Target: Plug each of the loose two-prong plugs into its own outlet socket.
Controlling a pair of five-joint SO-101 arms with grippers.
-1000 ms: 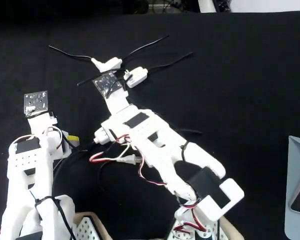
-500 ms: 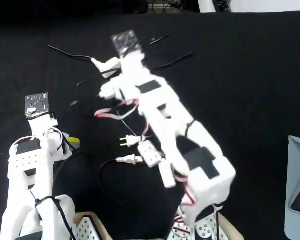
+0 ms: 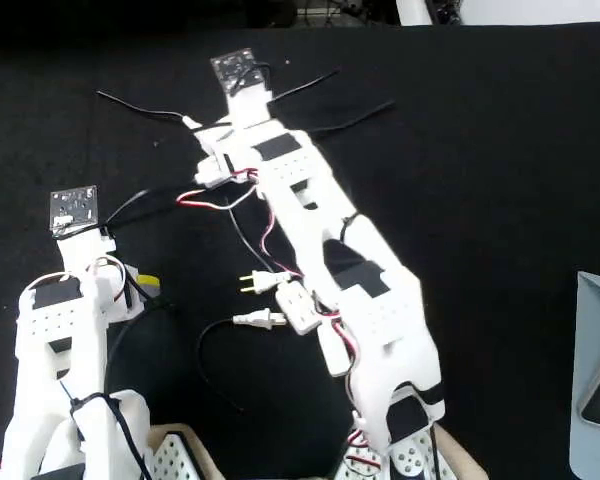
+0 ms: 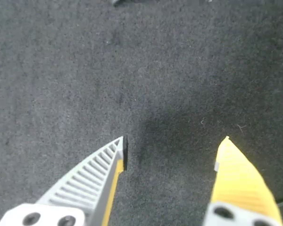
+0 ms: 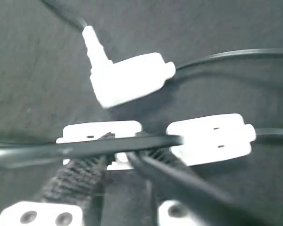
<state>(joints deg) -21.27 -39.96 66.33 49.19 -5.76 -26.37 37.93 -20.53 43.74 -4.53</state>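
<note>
One cord (image 5: 85,148) crosses two sockets (image 5: 212,136); our right arm (image 3: 310,220) (grip: we cannot tell) might snag it. Left fingers (image 4: 240,174) gape, empty.

Left arm (image 3: 60,340) is folded back, left gripper (image 4: 174,141) spread wide (pointing downward); right arm (image 3: 315,225) is stretched far forward.

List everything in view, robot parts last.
Cloth: one, black, covers table.
Loose two-prong plugs: two, white, mid-table.
Near sockets: two, white, beside those plugs.
Far sockets: two, white, side by side, far table.
Angled plug: one, white, beside far sockets.
Cables: several, black, around far sockets.
Tray: one, grey, right table edge.
Left gripper: one, white and yellow, open above cloth.
Right arm: one, white, extended over far sockets.
</note>
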